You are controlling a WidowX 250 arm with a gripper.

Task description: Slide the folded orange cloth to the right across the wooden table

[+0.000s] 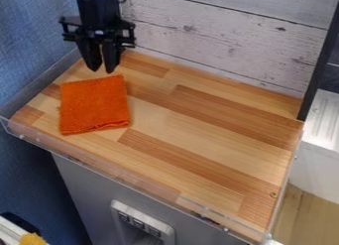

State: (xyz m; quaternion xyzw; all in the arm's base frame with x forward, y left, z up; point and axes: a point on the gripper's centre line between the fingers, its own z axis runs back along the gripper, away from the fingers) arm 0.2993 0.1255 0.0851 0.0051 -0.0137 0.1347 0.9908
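A blue wall [29,55] stands at the far left, with a bit of something yellow [31,239] low in the near left corner. Next comes the left part of the wooden surface [218,130], where an orange cloth [94,105] lies flat, roughly rectangular, its near edge slightly uneven. The gripper [101,70] hangs pointing down just beyond the cloth's far edge, its fingers slightly spread, with a narrow gap between the tips and nothing held. Under the surface's near edge, a pale socket strip [142,224] is set on a grey panel [86,194]. Behind the surface, from the gripper across to the right, runs a wall of whitewashed planks [225,35]. A clear rim [132,175] lines the near edge. At the right, a black upright [319,60] stands by the surface's far corner, and beyond it is a white ribbed fixture [324,112] above pale wooden flooring [301,214].
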